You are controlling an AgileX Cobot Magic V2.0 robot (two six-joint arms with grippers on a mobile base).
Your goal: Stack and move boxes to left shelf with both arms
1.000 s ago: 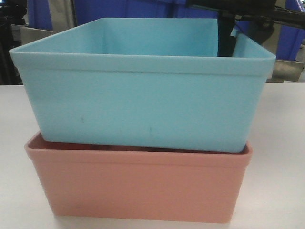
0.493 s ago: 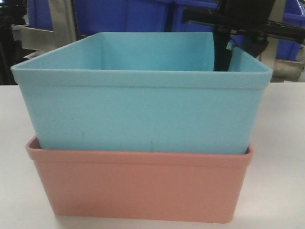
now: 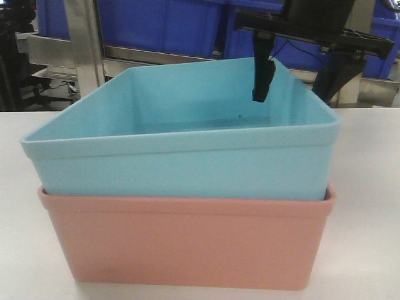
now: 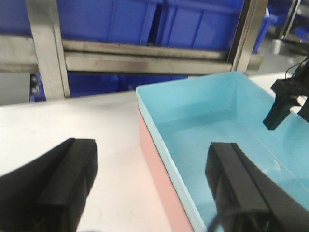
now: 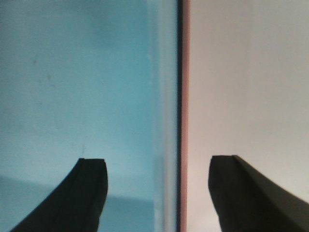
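Your right gripper (image 5: 157,193) points down over the right-hand wall of the stack with its jaws wide. One finger (image 3: 263,80) hangs inside the light blue tub (image 3: 181,169) and the other is outside it, above the tabletop (image 3: 369,187). In the right wrist view both fingers stand apart from the wall between them. The light blue tub is nested in the pink tub (image 3: 187,244), and the pair stands on the tabletop in front of the steel rack (image 4: 145,55), which holds dark blue bins (image 3: 162,25). Only the left wrist view shows you the left gripper (image 4: 152,183). It reaches in high and level with its jaws wide, straddling the left wall of the stack, one finger over bare tabletop and the other over the blue tub's floor, gripping nothing
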